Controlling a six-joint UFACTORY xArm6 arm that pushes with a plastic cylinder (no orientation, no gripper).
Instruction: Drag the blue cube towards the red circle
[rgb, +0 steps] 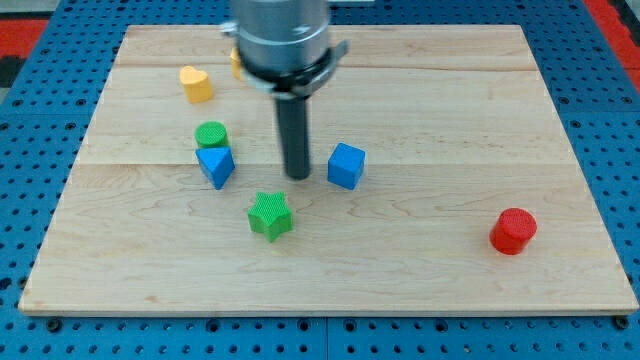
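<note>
The blue cube (346, 165) sits near the middle of the wooden board. The red circle, a short red cylinder (513, 231), stands far off toward the view's lower right. My tip (297, 176) is just to the view's left of the blue cube, with a small gap between them. The arm's grey body hangs down from the view's top above the rod.
A green star (270, 215) lies below and left of my tip. A blue triangle (216, 165) sits to the left with a green cylinder (211, 135) right above it. A yellow heart (196, 84) lies top left; another yellow block (235, 62) is partly hidden behind the arm.
</note>
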